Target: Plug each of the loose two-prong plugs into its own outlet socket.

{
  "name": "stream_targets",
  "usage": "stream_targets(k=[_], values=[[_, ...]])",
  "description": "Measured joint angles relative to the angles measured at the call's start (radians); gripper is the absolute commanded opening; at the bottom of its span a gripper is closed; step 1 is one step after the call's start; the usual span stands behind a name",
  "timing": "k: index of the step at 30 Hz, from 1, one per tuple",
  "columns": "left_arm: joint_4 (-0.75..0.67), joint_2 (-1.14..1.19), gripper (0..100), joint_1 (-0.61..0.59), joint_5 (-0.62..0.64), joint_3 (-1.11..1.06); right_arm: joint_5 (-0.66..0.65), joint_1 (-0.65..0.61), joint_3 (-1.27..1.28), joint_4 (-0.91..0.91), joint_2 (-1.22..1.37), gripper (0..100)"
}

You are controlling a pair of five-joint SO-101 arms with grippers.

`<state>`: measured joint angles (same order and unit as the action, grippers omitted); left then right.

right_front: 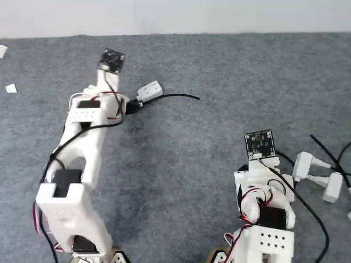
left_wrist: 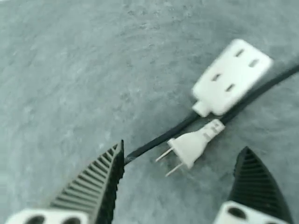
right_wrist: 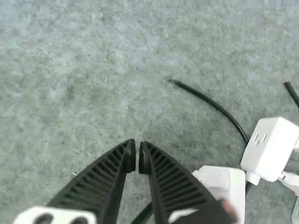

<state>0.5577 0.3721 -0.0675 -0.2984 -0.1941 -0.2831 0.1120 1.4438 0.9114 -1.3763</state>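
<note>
A white two-prong plug [left_wrist: 189, 144] lies flat on the grey carpet, prongs bare, beside a black cable [left_wrist: 159, 140]. Just beyond it rests a white outlet block [left_wrist: 232, 77] with several slots; the same outlet block [right_front: 149, 90] lies by the left arm's tip. My left gripper [left_wrist: 182, 148] is open, hovering over the plug with one finger on each side. My right gripper [right_wrist: 137, 151] is shut on nothing above bare carpet. Close beside it lie a white socket cube [right_wrist: 271, 149] and another white piece [right_wrist: 219, 182], partly hidden by a finger. A second plug [right_front: 304, 164] points at a white block [right_front: 332, 186].
Grey carpet [right_front: 192, 164] stretches between the two arms. A loose black cable end [right_wrist: 210, 105] curves toward the socket cube. More black cables [right_front: 329, 150] run at the right edge. Small white scraps [right_front: 10, 87] lie at the far left.
</note>
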Motion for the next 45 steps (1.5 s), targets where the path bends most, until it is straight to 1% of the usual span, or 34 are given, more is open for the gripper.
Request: stream_targets(k=[4,7,12,15,17,21,24,27,32,40,45], values=[[0.000,0.068,35,0.034,-0.101,0.061,-0.023,0.000,0.006,0.000,-0.002,1.9],[-0.002,0.110,35,0.043,-0.144,0.110,-0.038,0.000,0.006,0.000,-0.002,1.9],[-0.003,0.143,26,0.046,-0.187,0.167,-0.046,-0.002,0.006,0.000,-0.002,1.9],[-0.038,0.143,21,0.046,-0.193,0.167,-0.046,-0.002,0.009,0.000,-0.002,1.9],[-0.052,0.143,19,0.048,-0.193,0.167,-0.046,-0.002,0.015,0.000,-0.002,1.9],[-0.075,0.143,20,0.040,-0.195,0.166,-0.046,-0.002,0.015,0.000,-0.002,1.9],[-0.123,0.143,26,-0.021,-0.167,0.166,-0.046,-0.002,0.015,0.000,-0.002,1.9],[-0.130,0.143,31,-0.086,-0.166,0.166,-0.046,-0.002,0.015,0.000,-0.002,1.9],[-0.124,0.155,31,-0.133,-0.183,0.166,-0.046,-0.002,0.015,0.000,-0.002,1.9],[-0.115,0.308,31,-0.235,-0.242,0.265,-0.046,-0.002,0.015,0.000,-0.002,1.9],[-0.087,0.336,31,-0.247,-0.270,0.304,-0.046,-0.002,0.017,0.000,-0.002,1.9]])
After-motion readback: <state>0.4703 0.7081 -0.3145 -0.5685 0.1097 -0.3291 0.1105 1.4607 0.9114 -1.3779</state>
